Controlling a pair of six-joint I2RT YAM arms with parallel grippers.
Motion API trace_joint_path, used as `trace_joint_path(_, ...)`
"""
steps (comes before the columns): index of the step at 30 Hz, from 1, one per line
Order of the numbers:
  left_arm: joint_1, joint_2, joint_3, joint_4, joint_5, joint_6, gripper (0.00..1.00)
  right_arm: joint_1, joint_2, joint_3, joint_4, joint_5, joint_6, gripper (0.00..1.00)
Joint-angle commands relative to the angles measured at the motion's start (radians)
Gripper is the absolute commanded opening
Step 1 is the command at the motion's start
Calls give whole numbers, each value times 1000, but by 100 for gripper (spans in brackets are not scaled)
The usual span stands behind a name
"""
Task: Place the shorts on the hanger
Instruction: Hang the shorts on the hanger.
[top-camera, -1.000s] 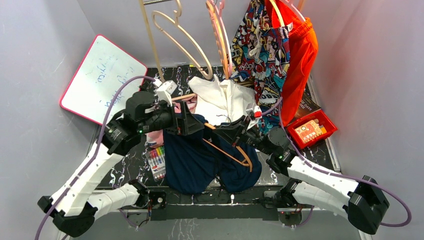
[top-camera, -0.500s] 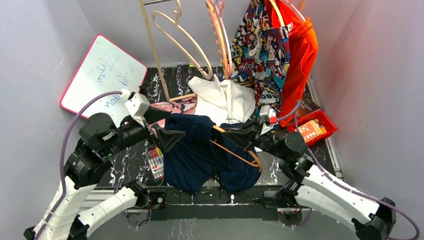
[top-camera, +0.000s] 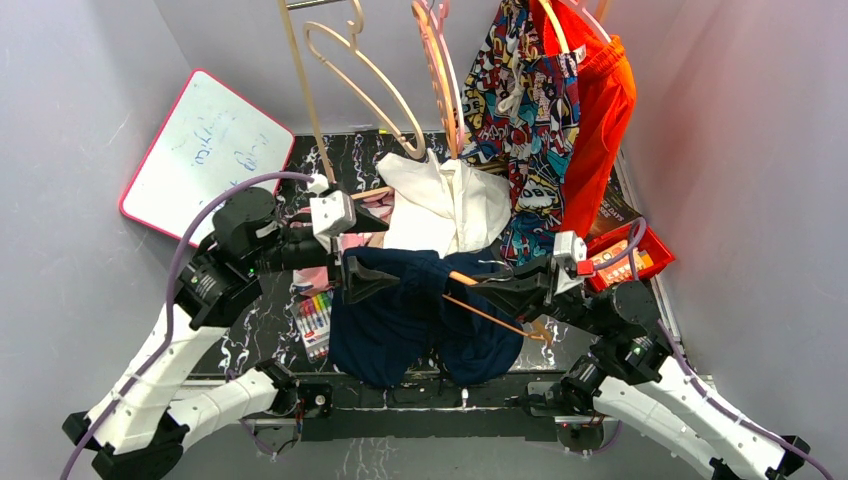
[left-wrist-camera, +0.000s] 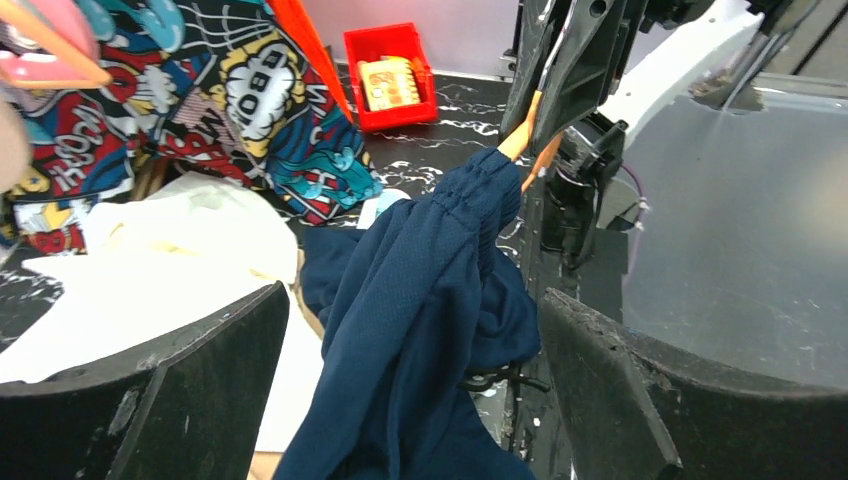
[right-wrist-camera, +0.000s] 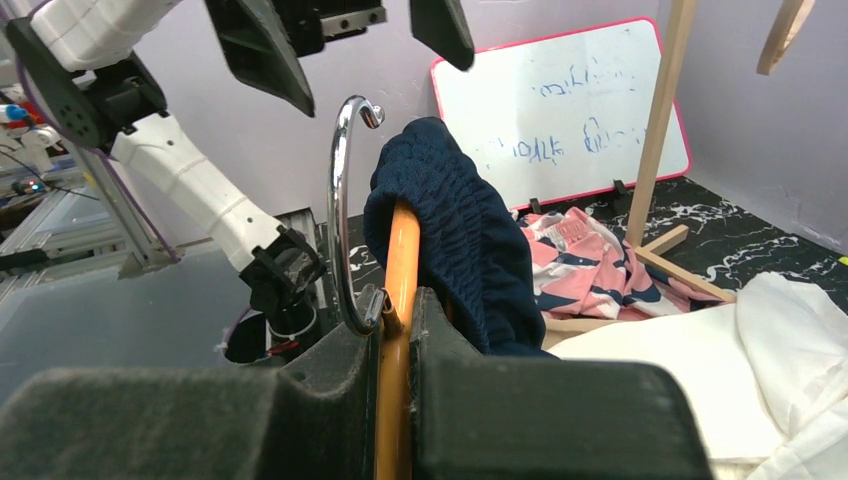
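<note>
Left arm (top-camera: 205, 285) comes in from the left with its elbow up and its wrist turned toward the middle; right arm (top-camera: 640, 335) reaches up from the right, pointing back at it; we see the left gripper (top-camera: 385, 253) spread wide with nothing pinched, the plain navy-blue fabric shorts (top-camera: 400, 320) just hanging in the gap between its fingers; the right gripper (right-wrist-camera: 398, 300) is clamped tight on the thin orange-tan hanger (right-wrist-camera: 401, 245) right by its metal hook (right-wrist-camera: 336, 200); the elastic waistband is bunched over that hanger, the rest drooping toward the black marbled table (top-camera: 345, 155); count-wise we get two arms, one navy pair, one held hanger, plus one pair of bright orange shorts (top-camera: 600, 110) and one pair of comic-print shorts (top-camera: 520, 100) hanging at the back
</note>
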Motion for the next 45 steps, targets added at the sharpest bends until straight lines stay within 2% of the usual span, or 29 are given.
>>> trace_joint_path(1, -4, 13, 23, 19, 135, 20, 93, 6, -35, 40, 98, -39, 6, 0)
trace_joint_path(7, -22, 50, 34, 8, 185, 47, 90, 5, -47, 49, 60, -70, -3, 0)
trace_joint_path(15, -65, 106, 33, -24, 206, 83, 81, 6, -40, 52, 56, -72, -4, 0)
trace_joint_path(26, -98, 160, 45, -76, 153, 150, 81, 6, -4, 60, 71, -92, 0, 0)
trace_joint_path(36, -120, 210, 42, -116, 170, 168, 69, 6, 25, 93, 48, -119, -17, 0)
trace_joint_path(45, -139, 245, 50, -123, 208, 172, 50, 6, 59, 104, 50, -139, -26, 0)
